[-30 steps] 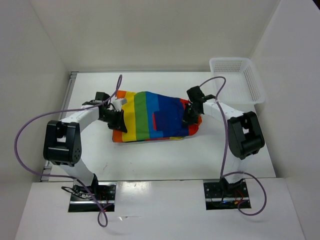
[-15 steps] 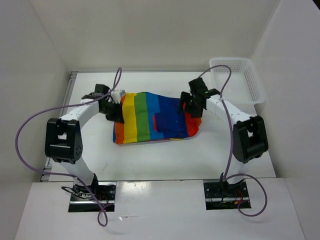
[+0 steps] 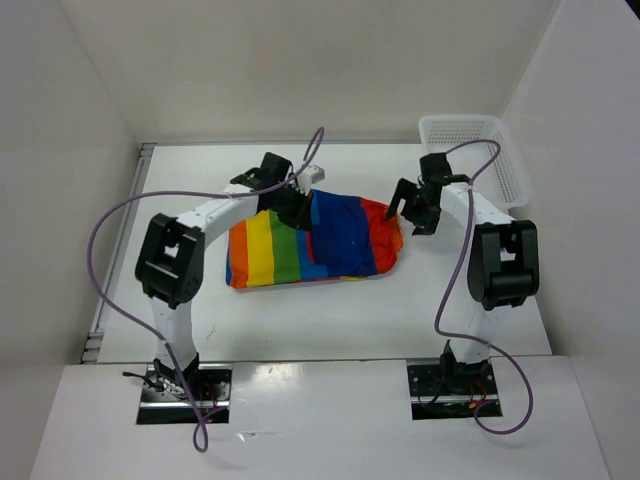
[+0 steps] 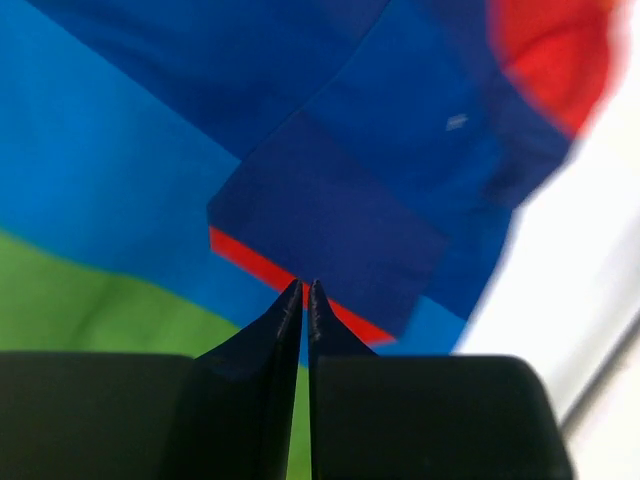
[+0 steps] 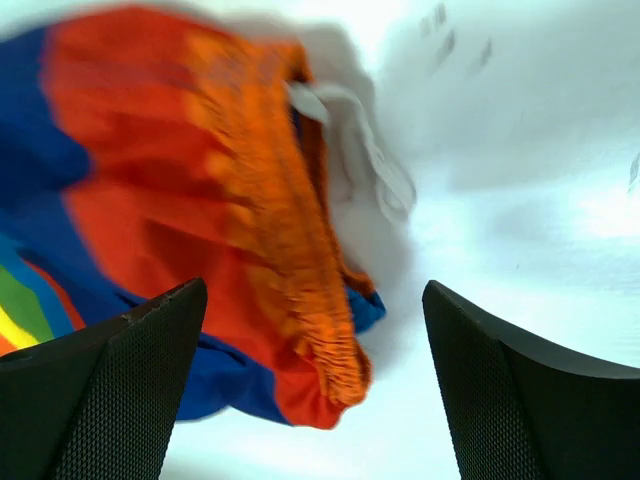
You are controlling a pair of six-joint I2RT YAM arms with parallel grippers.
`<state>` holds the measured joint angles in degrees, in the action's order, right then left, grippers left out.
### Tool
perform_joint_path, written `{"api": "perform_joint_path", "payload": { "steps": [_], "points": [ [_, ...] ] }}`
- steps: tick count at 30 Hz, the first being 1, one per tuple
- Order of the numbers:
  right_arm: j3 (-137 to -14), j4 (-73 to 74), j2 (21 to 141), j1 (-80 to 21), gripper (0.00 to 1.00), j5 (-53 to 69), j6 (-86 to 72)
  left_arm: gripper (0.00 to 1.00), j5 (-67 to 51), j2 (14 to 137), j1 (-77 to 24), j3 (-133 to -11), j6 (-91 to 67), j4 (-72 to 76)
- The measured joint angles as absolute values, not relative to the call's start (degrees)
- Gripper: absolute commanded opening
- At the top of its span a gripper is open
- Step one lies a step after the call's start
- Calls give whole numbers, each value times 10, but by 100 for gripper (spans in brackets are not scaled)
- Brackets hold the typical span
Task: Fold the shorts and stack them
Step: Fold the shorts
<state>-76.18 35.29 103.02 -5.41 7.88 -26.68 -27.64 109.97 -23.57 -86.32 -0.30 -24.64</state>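
The rainbow-striped shorts (image 3: pixel 285 255) lie flat mid-table, with the dark blue patch pocket (image 3: pixel 340 235) on top. My left gripper (image 3: pixel 293 208) hovers over their back edge near the middle. In the left wrist view its tips (image 4: pixel 305 287) are shut with nothing between them, just above the pocket (image 4: pixel 330 215). My right gripper (image 3: pixel 412 212) is open beside the shorts' right end. In the right wrist view it (image 5: pixel 312 290) stands wide above the orange gathered waistband (image 5: pixel 290 230) and a white drawstring (image 5: pixel 375 160), touching neither.
A white plastic basket (image 3: pixel 470 121) stands at the back right corner, just behind the right arm. White walls close in the table on the left, back and right. Purple cables loop over both arms.
My left gripper swept right from the shorts' left edge to their middle. The right gripper opened, let go of the right end and pulled back to the right.
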Motion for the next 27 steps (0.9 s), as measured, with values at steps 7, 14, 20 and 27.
{"api": "perform_joint_path", "payload": {
  "steps": [7,14,20,27],
  "points": [
    [-685,314,1034,-21,93,158,-265,9,-225,1199,-245,-879,-3,-231],
    [-638,234,1036,-7,85,210,-261,9,-196,1217,-244,-900,-3,-205],
    [-633,194,1045,-7,67,258,-266,9,-192,1219,-236,-924,-3,-181],
    [-633,179,1053,-7,39,264,-271,7,-184,1275,-210,-1028,-3,-151]
  ]
}}
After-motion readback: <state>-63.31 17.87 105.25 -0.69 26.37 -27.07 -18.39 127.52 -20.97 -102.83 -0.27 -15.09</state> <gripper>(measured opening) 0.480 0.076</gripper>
